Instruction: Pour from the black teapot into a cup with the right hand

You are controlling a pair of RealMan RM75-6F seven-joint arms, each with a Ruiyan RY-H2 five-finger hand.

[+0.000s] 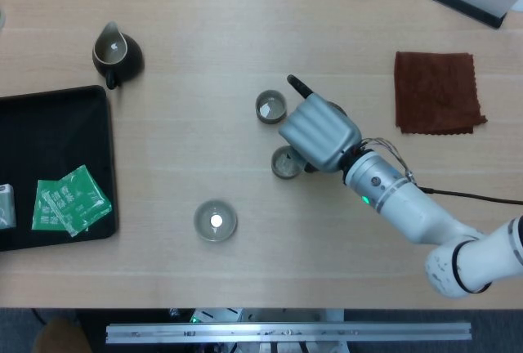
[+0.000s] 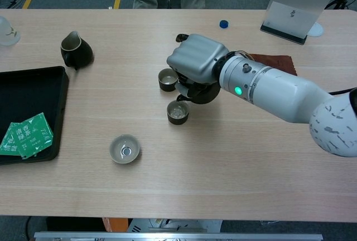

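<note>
- Chest view shows the right hand [image 2: 196,62] closed around the black teapot [image 2: 202,91], its fingers wrapped over the top so that only the pot's dark lower body and spout show beneath them.
- Head view has the same hand [image 1: 319,131] covering most of the teapot [image 1: 330,109]; a black finger sticks out toward the upper left.
- Teapot is held above the table [image 2: 223,157], with its spout just over the near cup [image 2: 178,112], which sits directly below and left of the hand.
- Whether any liquid is falling from the spout cannot be told.
- Second cup [image 2: 167,79] stands just behind the near cup, beside the hand and apart from it.
- Shallow bowl [image 2: 124,148] sits nearer the front edge, well apart from both cups.
- Dark pitcher [image 2: 75,51] stands at far left, above a black tray [image 2: 33,85] holding a green packet [image 2: 25,134].
- Brown cloth [image 1: 436,92] lies to the right, partly hidden by the arm in the chest view.
- Left hand appears in neither view.
</note>
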